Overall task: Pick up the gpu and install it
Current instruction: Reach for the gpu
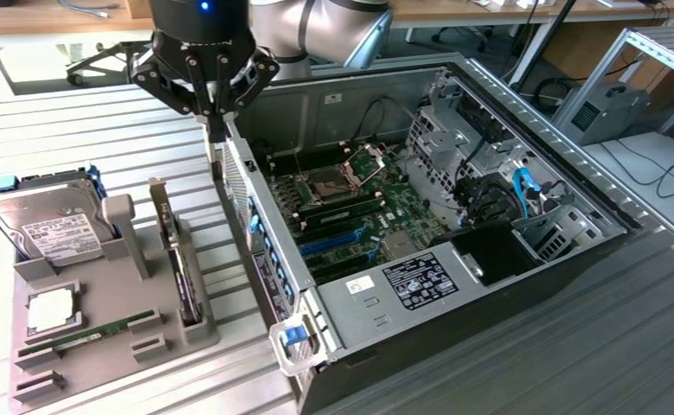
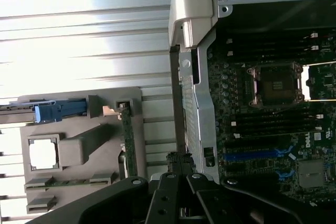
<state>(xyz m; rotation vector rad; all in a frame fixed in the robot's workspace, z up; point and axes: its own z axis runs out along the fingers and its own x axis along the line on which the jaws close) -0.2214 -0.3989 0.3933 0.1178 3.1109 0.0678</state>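
— The gpu (image 1: 181,277), the thin dark circuit card with the silver metal end bracket: where does it lie from you?

— It stands on edge in a slot of the grey moulded holder tray (image 1: 118,303), untouched. From my black two-fingered gripper (image 1: 212,112) it is lower down and toward the exterior view's left. I hover over the rear edge of the open grey metal computer case (image 1: 349,95).

— And its long axis?

— Roughly along the case's rear panel, bracket end nearest me. In the wrist view it is a narrow edge-on strip (image 2: 126,140).

— Your fingers?

— Pressed together, holding nothing.

— Surface, room?

— A ribbed metal table (image 1: 71,138). The silver boxy hard drive with white label (image 1: 48,229) stands in the same tray, apart from the card; I judge the space beside it is tight.
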